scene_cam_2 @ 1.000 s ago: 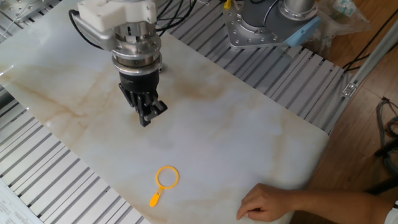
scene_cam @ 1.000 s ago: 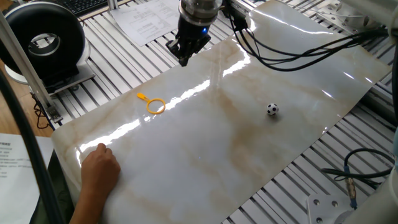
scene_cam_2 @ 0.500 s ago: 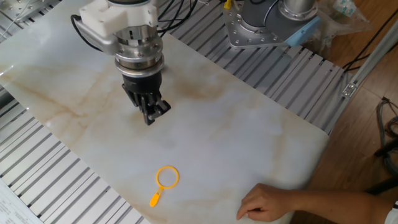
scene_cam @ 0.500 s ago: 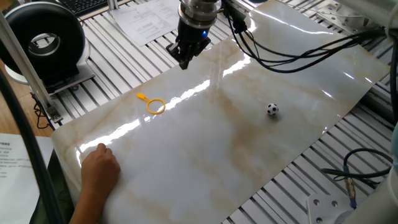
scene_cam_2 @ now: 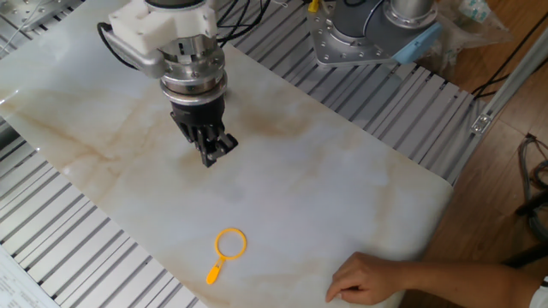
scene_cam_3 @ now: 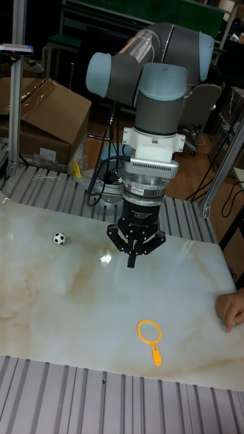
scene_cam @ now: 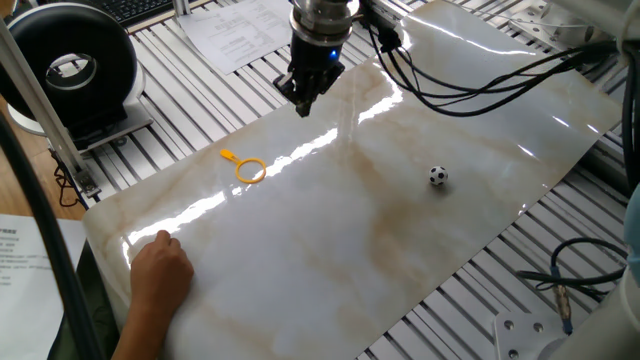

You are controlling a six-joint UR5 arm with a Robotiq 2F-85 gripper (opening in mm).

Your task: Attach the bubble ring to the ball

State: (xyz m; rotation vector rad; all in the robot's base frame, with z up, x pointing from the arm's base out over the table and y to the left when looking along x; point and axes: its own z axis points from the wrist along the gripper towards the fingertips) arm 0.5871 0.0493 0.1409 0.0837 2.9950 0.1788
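Note:
The bubble ring (scene_cam: 238,163) is a thin orange-yellow hoop with a stub handle, lying flat on the marble sheet (scene_cam: 330,250). It shows too in the other fixed view, bubble ring (scene_cam_2: 214,273), and in the tall view, bubble ring (scene_cam_3: 156,354). The ball (scene_cam: 438,176), tiny, white with black patches, rests far from the ring near the sheet's other side; ball (scene_cam_3: 59,239) sits at the left in the tall view. My gripper (scene_cam: 302,102) (scene_cam_2: 210,156) (scene_cam_3: 132,262) hangs above the sheet between ring and ball, fingers pointing down, shut, holding nothing.
A person's hand (scene_cam: 160,270) (scene_cam_2: 368,278) (scene_cam_3: 234,308) presses on the sheet's corner beyond the ring. Slotted aluminium table (scene_cam: 180,130) surrounds the sheet. Black cables (scene_cam: 470,80) trail from the arm. A round black device (scene_cam: 65,65) stands at the back left.
The gripper has drifted a short way across the sheet, towards its middle, still shut. Ring, ball and hand have not moved.

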